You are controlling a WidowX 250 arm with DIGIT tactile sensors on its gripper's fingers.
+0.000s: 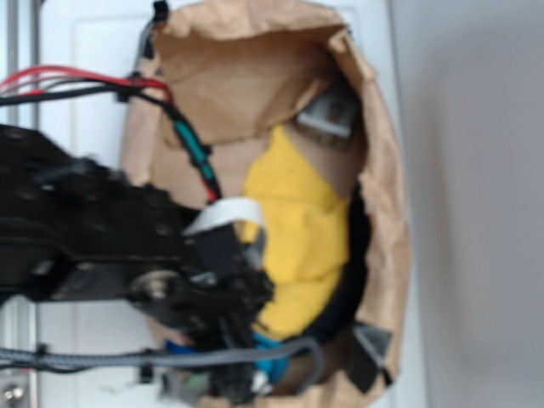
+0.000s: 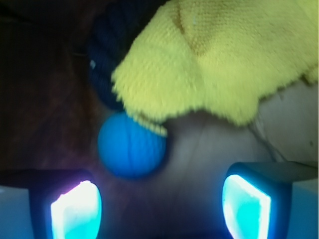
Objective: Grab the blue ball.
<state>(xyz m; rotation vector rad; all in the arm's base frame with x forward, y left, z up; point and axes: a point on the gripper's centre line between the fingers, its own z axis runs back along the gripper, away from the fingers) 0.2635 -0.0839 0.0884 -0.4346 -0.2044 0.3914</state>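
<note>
Down inside the brown paper bag [image 1: 255, 76], right under the arm, the blue ball [image 2: 131, 145] sits on the bag's floor, just ahead of the tool [image 2: 160, 201] and a little toward its left finger. The tool's two fingers stand wide apart with nothing between them, their pads [image 2: 76, 209] glowing pale cyan in the wrist view.

The ball looks small, light and matte, with faint ribbing across its skin, so I'd guess it grips well rather than slipping. Being round, it will likely roll off if nudged from one side only. The sensible hold is across its widest middle, one finger on each side. The fringe of the yellow cloth [image 2: 219, 59] lies over its top edge, and the dark rope [image 2: 107, 55] sits just behind it, so a careless close could snag either one.

The wrist view gives the ball, the cloth edge on it, and the gap between the fingers. The exterior view shows none of that clearly: the arm covers the spot. It does show the whole bag, the cloth spread through it, and a grey object [image 1: 327, 115] deeper in.
</note>
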